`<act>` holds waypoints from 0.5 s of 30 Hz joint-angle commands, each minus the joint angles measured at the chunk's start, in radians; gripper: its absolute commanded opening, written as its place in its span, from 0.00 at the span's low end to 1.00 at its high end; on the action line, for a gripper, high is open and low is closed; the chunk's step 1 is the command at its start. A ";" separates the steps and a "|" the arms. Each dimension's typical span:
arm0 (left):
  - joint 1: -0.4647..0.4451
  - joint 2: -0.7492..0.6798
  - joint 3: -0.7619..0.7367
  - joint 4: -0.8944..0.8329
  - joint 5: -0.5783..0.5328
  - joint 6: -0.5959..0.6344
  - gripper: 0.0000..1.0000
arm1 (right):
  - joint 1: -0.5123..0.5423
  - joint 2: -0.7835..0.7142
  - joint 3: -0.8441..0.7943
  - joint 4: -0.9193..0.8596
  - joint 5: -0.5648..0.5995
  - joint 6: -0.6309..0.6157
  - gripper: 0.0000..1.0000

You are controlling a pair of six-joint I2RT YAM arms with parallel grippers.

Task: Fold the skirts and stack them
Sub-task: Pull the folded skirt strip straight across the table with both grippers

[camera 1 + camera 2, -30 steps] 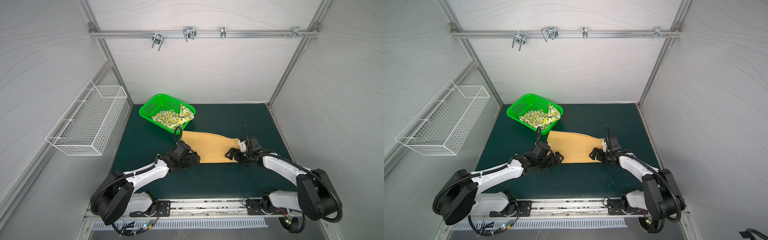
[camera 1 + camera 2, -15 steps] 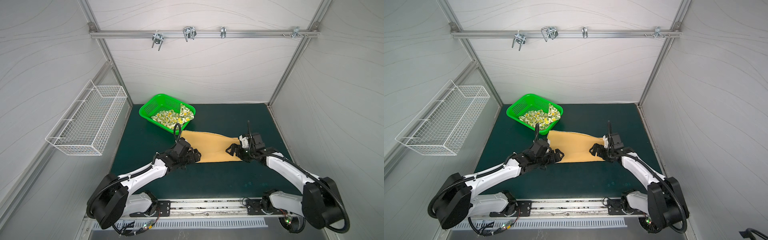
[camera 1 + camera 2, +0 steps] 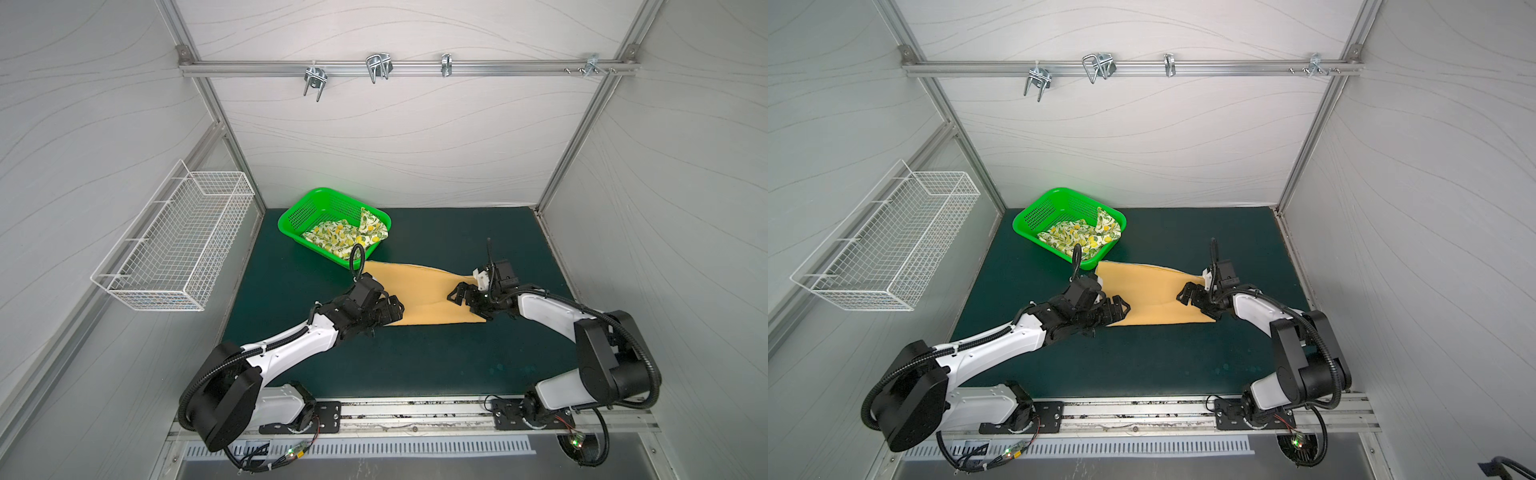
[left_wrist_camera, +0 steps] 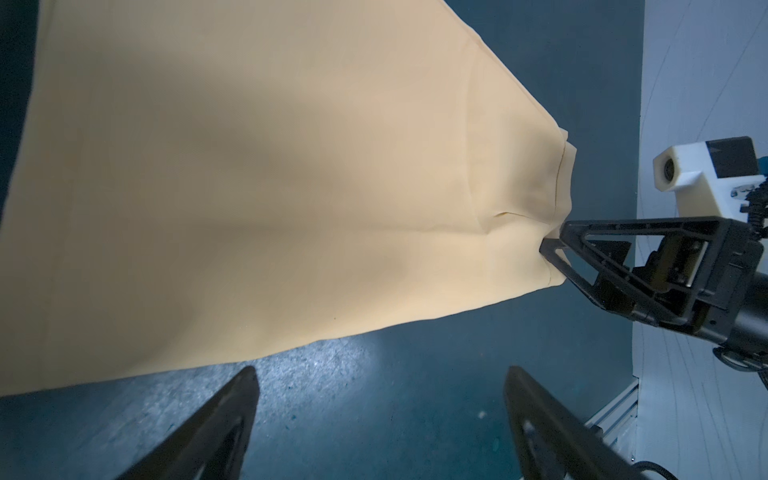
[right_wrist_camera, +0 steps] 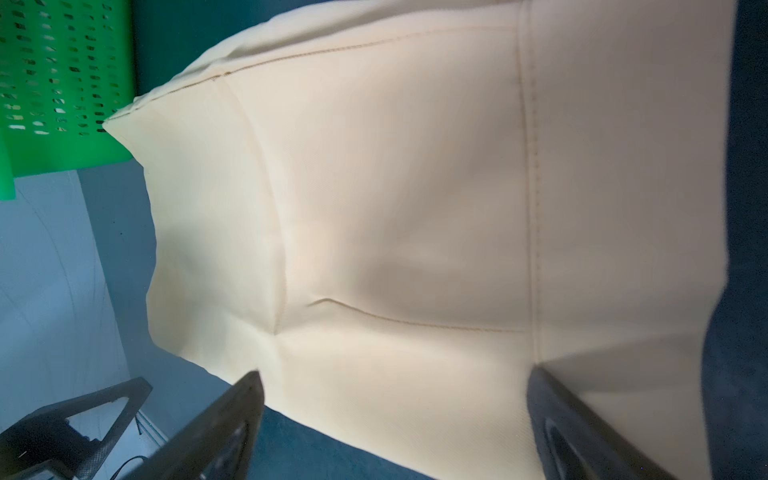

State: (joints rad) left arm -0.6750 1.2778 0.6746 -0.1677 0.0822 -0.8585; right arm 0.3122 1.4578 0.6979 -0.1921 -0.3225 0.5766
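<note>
The mustard-orange skirt [image 3: 419, 295] [image 3: 1150, 295] lies flat on the dark green mat [image 3: 415, 365], seen close up in both wrist views [image 4: 249, 187] [image 5: 395, 208]. The lemon-print skirt [image 3: 345, 237] [image 3: 1079, 237] lies crumpled in the green basket. My left gripper [image 3: 392, 309] [image 3: 1121, 309] [image 4: 378, 374] is open at the orange skirt's near left corner, with only mat between its fingers. My right gripper [image 3: 459, 297] [image 3: 1187, 295] [image 5: 395, 374] is open over the skirt's right end, one finger [image 4: 557, 253] touching the cloth's edge.
The green perforated basket [image 3: 299, 216] [image 5: 62, 83] stands at the back left of the mat, close to the orange skirt's far left corner. A white wire basket [image 3: 178, 249] hangs on the left wall. A rail with metal hooks [image 3: 374, 70] runs across the back wall.
The right gripper has shifted a little away from the mat's front edge, along the skirt's right end. The left gripper has edged slightly toward the skirt. Both stay open; the skirt lies as before.
</note>
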 commanded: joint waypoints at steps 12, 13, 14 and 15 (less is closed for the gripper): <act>0.000 0.193 0.183 0.100 0.075 -0.001 0.93 | -0.038 0.065 0.227 -0.146 0.048 -0.073 0.99; 0.000 0.204 0.189 0.111 0.085 -0.007 0.93 | -0.039 0.092 0.243 -0.142 0.049 -0.076 0.99; 0.000 0.216 0.192 0.120 0.094 -0.012 0.92 | -0.041 0.118 0.256 -0.139 0.049 -0.079 0.99; 0.000 0.227 0.195 0.133 0.105 -0.018 0.92 | -0.045 0.149 0.274 -0.138 0.050 -0.085 0.99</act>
State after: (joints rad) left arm -0.6750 1.4773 0.8268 -0.0982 0.1497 -0.8547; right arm 0.2745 1.5444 0.9493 -0.2966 -0.2703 0.5190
